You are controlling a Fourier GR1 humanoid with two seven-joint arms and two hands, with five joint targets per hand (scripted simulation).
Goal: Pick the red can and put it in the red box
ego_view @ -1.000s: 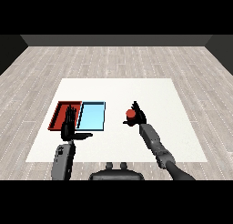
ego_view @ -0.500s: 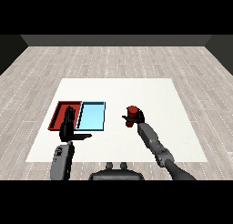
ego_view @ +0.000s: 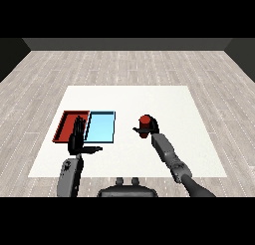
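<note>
Beside red tray [ego_view: 65, 125], blue tray [ego_view: 101, 128].

so there's a light blue tray [ego_view: 101, 128] lying flat on the white bench [ego_view: 149, 97], with grey wood-plank floor [ego_view: 124, 64] all around.

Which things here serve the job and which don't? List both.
For the job:
red can, with the right hand curled round it
red tray, where the can goes

Not part of it:
blue tray, beside the red tray
left hand, fingers straight, holding nothing
table
</note>
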